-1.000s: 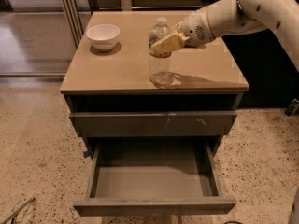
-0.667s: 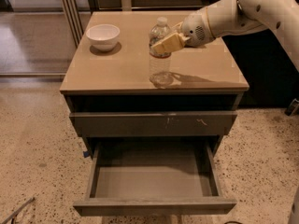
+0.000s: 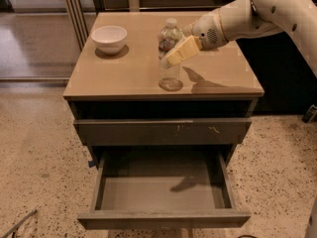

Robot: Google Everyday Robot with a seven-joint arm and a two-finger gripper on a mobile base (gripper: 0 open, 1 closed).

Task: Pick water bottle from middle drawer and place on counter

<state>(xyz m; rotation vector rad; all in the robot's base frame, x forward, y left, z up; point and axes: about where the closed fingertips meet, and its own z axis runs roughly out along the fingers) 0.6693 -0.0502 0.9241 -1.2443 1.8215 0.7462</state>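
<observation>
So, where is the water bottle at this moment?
In the camera view the water bottle stands upright on the counter, near its front middle, right of the white bowl, with the gripper against its upper part.

One camera, set high in front of the cabinet, looks steeply down at near range. The table fills the upper frame; the claw sits at upper right, over the table.

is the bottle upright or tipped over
Upright: the water bottle stands on its base on the counter, cap up, with the gripper at its middle.
</observation>
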